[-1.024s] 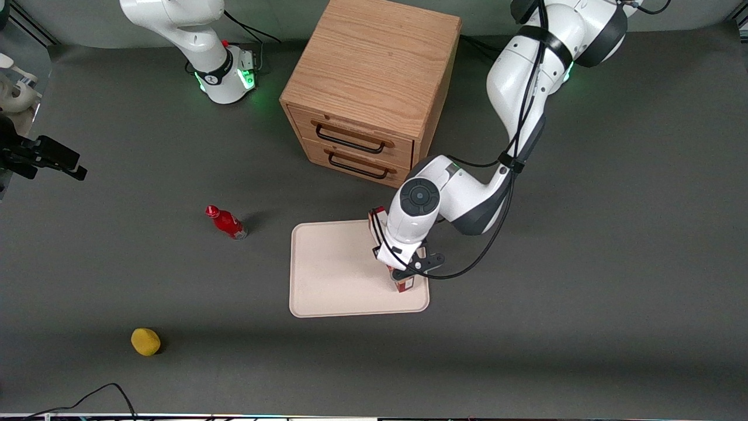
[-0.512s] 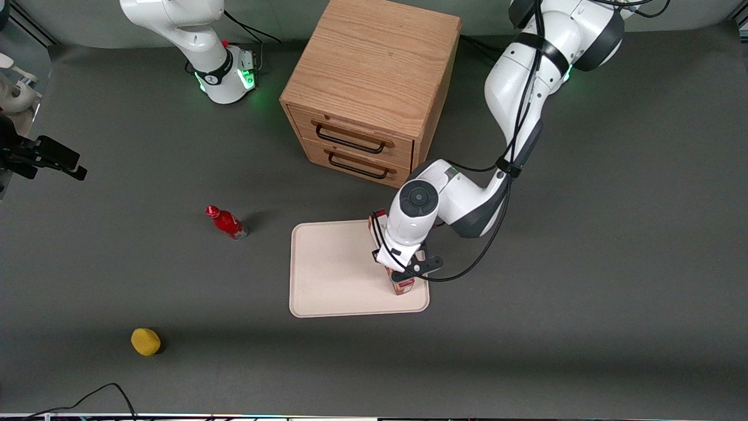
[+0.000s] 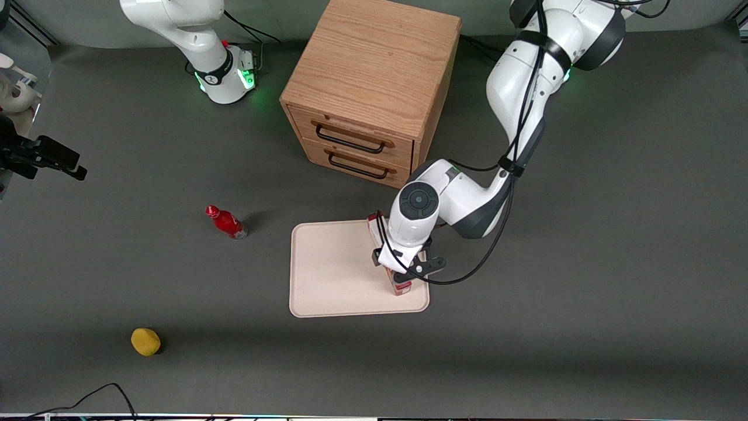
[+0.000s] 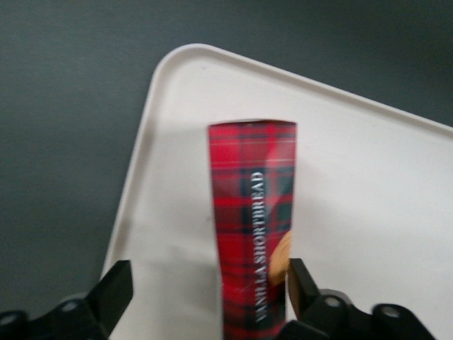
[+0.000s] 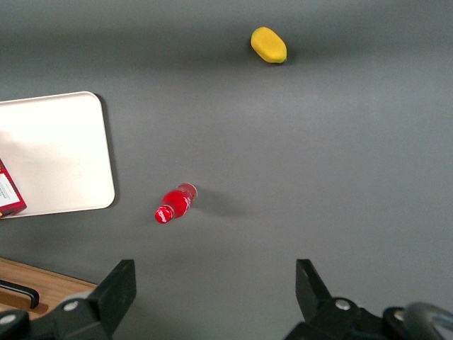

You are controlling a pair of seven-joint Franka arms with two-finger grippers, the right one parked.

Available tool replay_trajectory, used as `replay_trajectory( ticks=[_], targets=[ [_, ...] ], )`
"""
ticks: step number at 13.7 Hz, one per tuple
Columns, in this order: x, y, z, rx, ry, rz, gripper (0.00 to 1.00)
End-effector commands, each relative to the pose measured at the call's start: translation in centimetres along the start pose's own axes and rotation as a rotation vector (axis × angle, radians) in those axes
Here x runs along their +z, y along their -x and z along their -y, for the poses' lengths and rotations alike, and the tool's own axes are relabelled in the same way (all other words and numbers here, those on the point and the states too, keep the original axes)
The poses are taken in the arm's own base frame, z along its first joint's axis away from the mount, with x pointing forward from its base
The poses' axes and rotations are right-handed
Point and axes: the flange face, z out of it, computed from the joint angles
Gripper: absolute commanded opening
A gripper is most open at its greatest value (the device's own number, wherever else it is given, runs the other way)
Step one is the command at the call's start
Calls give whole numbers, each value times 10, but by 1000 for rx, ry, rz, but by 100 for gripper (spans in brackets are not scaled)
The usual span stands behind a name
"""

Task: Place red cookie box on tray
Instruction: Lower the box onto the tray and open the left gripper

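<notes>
The red cookie box (image 3: 401, 286) lies flat on the tray (image 3: 333, 269), along the tray's edge toward the working arm's end of the table. My left gripper (image 3: 405, 268) hangs right over its middle and hides most of it. In the left wrist view the red plaid box (image 4: 253, 212) rests on the cream tray (image 4: 354, 177) between the fingers of my gripper (image 4: 208, 276). The fingers stand wide apart; one is close beside the box, the other well clear of it. The box's white end (image 5: 8, 195) and the tray (image 5: 64, 149) also show in the right wrist view.
A wooden two-drawer cabinet (image 3: 368, 88) stands farther from the front camera than the tray, close to the arm. A small red bottle (image 3: 227, 222) lies beside the tray toward the parked arm's end. A yellow lemon-like object (image 3: 145, 341) lies nearer the camera.
The wrist has shifted slightly over the tray, and the box's end nearest the cabinet sits a little lower. The box stays in about the same place on the tray.
</notes>
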Motion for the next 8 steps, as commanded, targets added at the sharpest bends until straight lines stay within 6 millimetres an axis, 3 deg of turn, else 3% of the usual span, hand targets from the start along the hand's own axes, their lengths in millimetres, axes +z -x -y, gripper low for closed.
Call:
replay_trajectory(
  ticks=[1, 2, 5, 8],
  targets=[
    [-64, -3, 17, 74, -79, 44, 100],
    [-84, -9, 30, 96, -88, 101, 100],
    [-172, -24, 84, 212, -85, 202, 100],
    [-227, -32, 155, 317, -120, 227, 100]
  ],
)
